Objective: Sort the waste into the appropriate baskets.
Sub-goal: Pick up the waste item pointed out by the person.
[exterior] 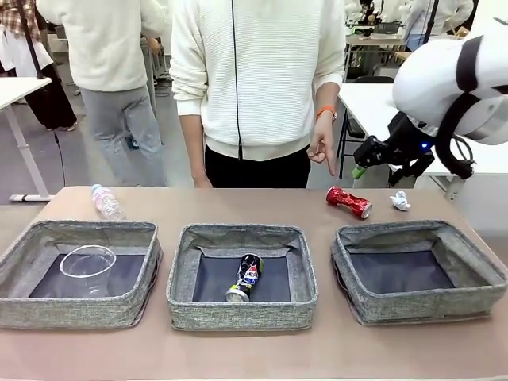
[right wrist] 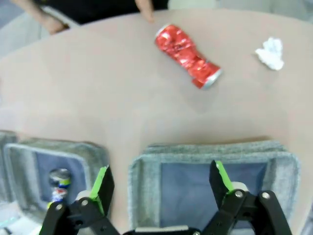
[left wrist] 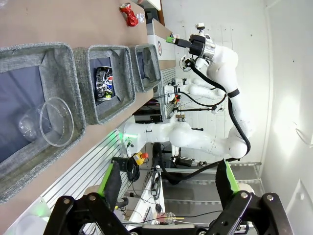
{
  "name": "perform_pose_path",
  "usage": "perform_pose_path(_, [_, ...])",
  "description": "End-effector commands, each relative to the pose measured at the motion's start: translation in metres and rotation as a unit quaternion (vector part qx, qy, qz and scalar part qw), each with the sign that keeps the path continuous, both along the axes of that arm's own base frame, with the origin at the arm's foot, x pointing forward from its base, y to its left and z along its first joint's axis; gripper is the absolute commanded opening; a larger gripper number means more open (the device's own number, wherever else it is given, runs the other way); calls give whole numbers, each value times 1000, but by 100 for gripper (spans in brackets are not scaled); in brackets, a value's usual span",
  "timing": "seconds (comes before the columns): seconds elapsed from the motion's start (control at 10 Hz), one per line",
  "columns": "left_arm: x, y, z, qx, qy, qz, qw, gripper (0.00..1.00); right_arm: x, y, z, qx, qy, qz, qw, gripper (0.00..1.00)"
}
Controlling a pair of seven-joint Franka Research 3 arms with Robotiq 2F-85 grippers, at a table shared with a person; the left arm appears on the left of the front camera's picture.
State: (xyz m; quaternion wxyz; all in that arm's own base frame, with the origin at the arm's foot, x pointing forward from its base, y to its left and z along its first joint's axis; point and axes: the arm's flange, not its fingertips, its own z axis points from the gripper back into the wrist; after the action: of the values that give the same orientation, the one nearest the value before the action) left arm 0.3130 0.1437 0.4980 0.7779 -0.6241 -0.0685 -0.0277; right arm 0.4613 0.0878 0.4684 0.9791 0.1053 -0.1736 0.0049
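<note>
Three grey baskets stand in a row. The left basket (exterior: 71, 309) holds a clear plastic cup (exterior: 87, 262). A dark drink can (exterior: 244, 278) lies in the middle basket (exterior: 238, 313). Nothing lies in the right basket (exterior: 421, 305). Behind the right basket a crushed red can (exterior: 349, 202) and a white paper ball (exterior: 400, 200) lie on the table. A clear bottle (exterior: 107, 202) lies behind the left basket. My right gripper (exterior: 361, 163) hangs open above the table's far right, over the right basket (right wrist: 210, 149), short of the red can (right wrist: 188, 56). My left gripper (left wrist: 167, 181) is open and holds nothing.
A person in a white sweater stands at the far side, one hand (exterior: 321, 151) pointing down at the red can. A second hand (right wrist: 49, 22) rests at the table's far edge. The tabletop between the baskets and the far edge is bare apart from the litter.
</note>
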Motion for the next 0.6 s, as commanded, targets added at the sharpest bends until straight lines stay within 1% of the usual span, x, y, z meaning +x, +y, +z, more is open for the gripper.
perform_pose_path(0.0, [-4, 0, 1, 4, -4, -3, 1000, 100, 52, 10, -23, -142, 3, 26, 990, 100])
perform_pose_path(0.1, [-4, 0, 1, 4, -4, -3, 1000, 100, 89, 5, -38, -152, 10, 98, 983, 100])
perform_pose_path(0.2, [-4, 0, 1, 4, -4, -3, 1000, 100, 122, -6, -56, -122, 22, 203, 971, 100])
perform_pose_path(0.3, [-4, 0, 1, 4, -4, -3, 1000, 100, 144, -13, -70, -106, 65, 204, 971, 100])
perform_pose_path(0.4, [-4, 0, 1, 4, -4, -3, 1000, 100, 155, -18, -84, -98, 82, 207, 970, 100])
perform_pose_path(0.5, [-4, 0, 1, 4, -4, -3, 1000, 100, 163, -24, -103, -60, 84, 227, 969, 100])
